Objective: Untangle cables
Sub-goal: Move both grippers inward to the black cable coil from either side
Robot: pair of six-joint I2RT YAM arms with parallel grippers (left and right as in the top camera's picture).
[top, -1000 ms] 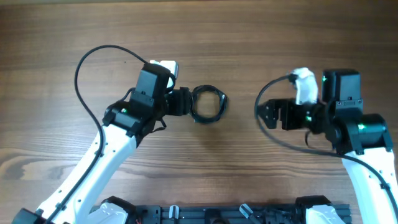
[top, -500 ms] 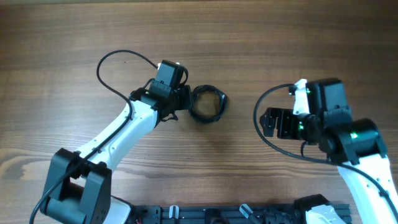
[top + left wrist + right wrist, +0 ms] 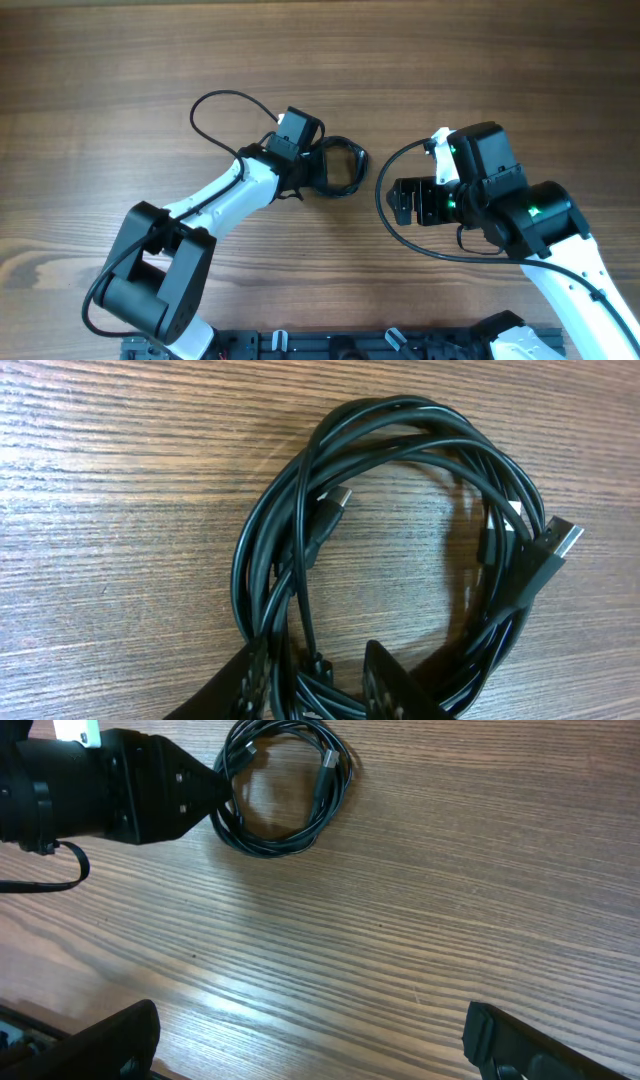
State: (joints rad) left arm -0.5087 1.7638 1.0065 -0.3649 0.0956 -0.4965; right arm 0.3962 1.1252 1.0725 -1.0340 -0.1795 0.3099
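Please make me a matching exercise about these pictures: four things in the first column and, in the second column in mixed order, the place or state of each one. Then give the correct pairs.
Column one:
1. cable coil
2. left gripper
3. right gripper
4. silver plug

Column two:
A. wide open, apart from the coil
B. lying flat on the wooden table
C. straddling some strands at the coil's edge
D. sticking out past the coil's rim

Pairs: 1-B, 2-C, 3-A, 4-D.
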